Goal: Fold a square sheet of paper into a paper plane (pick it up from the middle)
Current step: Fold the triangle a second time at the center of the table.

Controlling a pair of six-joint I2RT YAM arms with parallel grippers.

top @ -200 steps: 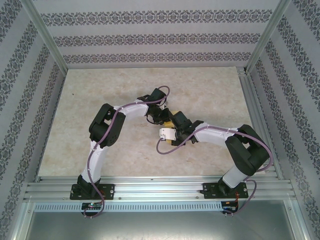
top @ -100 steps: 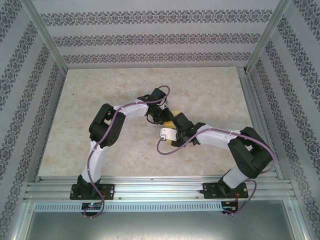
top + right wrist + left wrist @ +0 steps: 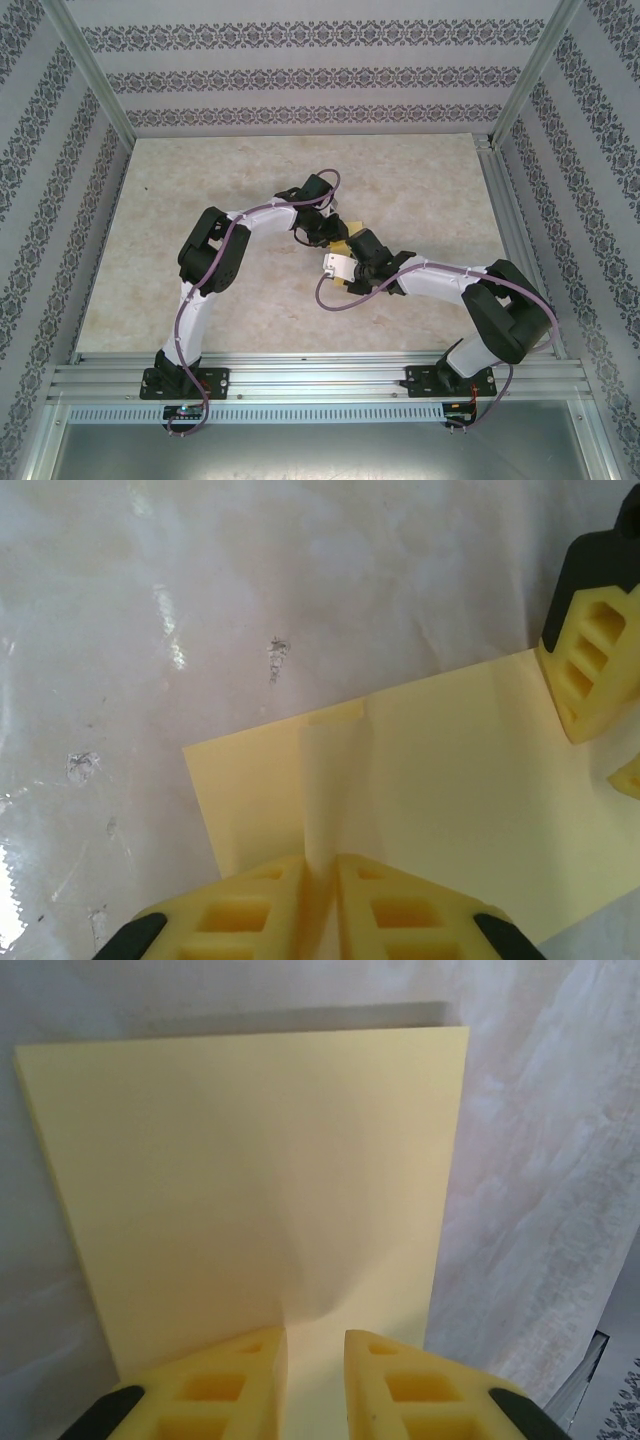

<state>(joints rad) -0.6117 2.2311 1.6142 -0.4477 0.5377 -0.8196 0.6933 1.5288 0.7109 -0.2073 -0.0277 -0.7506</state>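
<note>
The right gripper [image 3: 322,865] has pinched shut on the yellow paper sheet [image 3: 250,1180] that the left gripper [image 3: 315,1335] is still open over; lifting evenly should avoid tearing.

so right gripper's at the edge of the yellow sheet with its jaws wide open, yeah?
Not wide open. The right gripper is at the edge of the yellow sheet, but its jaws are closed almost together, pinching up a ridge of the paper between them. The right wrist view shows it.

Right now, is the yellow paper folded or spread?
Spread out: the square sheet of paper shows one flat face, only a small ridge at the right gripper.
</note>
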